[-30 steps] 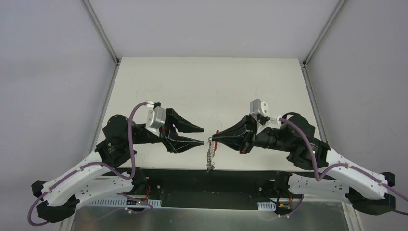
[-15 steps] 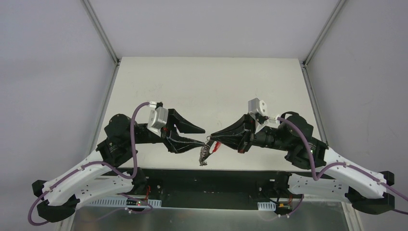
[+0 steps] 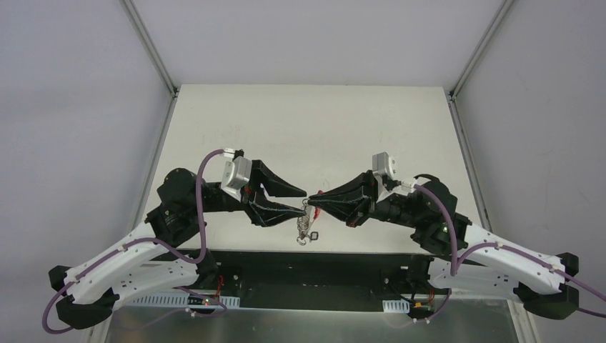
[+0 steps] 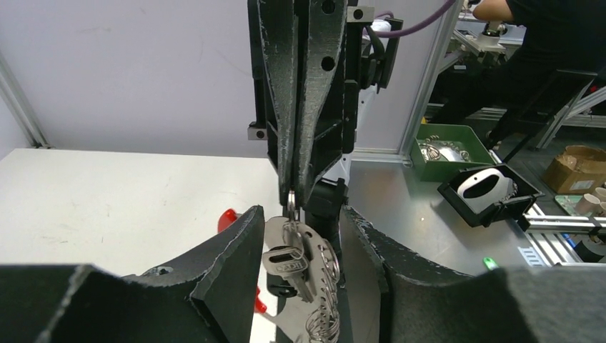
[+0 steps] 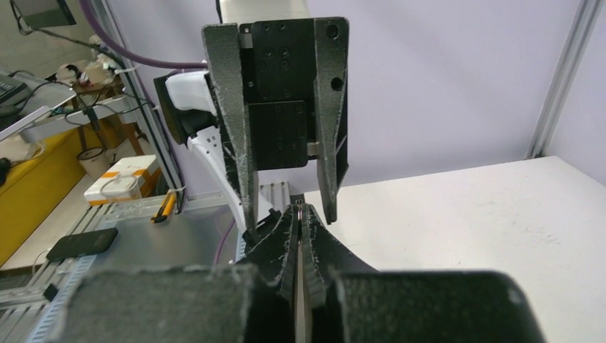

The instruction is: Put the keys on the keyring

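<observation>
Tip to tip now, over the near edge of the table (image 3: 286,128). The right gripper (image 3: 315,202) has its fingers pressed together, pinching the top wire loop of the keyring (image 4: 306,282), and the bunch dangles below. The left gripper (image 3: 305,202) is part open, a finger on either side of it. A flat silvery key (image 4: 286,261) hangs among the loops; the red tag (image 4: 227,216) peeks out behind. Whether the left fingers touch metal, I can't tell.

Shiny metal, grainy black plastic
The keyring (image 4: 319,287) loops and key (image 4: 286,262) are seen as shiny silver metal; the left gripper (image 4: 301,211) as rough, matt black plastic; the table (image 4: 107,200) as matt off-white.
</observation>
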`<state>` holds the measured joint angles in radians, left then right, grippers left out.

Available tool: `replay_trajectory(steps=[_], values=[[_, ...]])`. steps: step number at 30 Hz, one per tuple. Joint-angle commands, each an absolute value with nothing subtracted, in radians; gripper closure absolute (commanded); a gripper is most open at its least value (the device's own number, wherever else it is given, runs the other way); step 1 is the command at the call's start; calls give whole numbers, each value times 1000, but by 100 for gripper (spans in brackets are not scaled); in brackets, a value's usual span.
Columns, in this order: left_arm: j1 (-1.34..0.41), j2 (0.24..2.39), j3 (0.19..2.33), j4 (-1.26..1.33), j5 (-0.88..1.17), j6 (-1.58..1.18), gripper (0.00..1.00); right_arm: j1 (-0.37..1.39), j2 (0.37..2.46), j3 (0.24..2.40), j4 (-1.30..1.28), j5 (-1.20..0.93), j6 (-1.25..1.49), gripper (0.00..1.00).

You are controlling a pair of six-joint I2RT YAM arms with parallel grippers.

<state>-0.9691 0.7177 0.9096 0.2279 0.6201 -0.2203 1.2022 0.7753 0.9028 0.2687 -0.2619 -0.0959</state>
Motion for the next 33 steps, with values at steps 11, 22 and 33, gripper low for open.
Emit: replay_trajectory(steps=[11, 22, 33], values=[[-975, 649, 871, 242, 514, -245, 53, 1212, 821, 879, 646, -82, -136, 100], [-974, 654, 830, 156, 350, -181, 51, 1219, 857, 922, 618, -51, -118, 100], [-974, 660, 793, 161, 281, -152, 54, 1224, 868, 937, 599, -47, -107, 100]])
